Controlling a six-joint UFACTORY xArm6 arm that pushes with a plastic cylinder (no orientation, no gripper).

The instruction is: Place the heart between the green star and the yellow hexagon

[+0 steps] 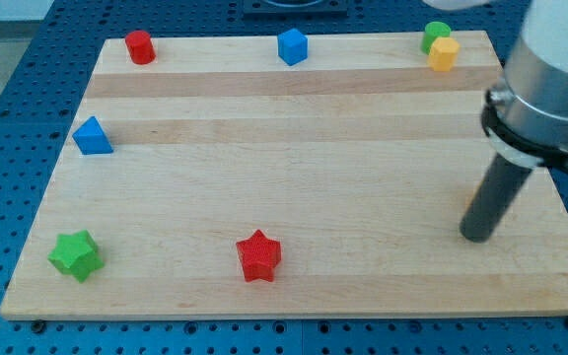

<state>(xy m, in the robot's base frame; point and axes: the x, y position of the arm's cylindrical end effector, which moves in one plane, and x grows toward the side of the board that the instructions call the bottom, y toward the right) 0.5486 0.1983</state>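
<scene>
The green star (75, 254) lies near the board's bottom-left corner. The yellow hexagon (443, 53) sits at the top right, touching a green round block (436, 34) just above it. My tip (476, 236) rests on the board at the right side, far from both. An orange sliver of a block (470, 195) shows just behind the rod's left edge. Most of it is hidden, so I cannot tell its shape. No heart shows clearly anywhere else.
A red cylinder (140, 46) is at the top left and a blue block (292, 45) at the top middle. A blue triangle (92, 136) is at the left edge. A red star (258, 255) lies at the bottom middle. The wooden board (294, 148) sits on a blue pegboard table.
</scene>
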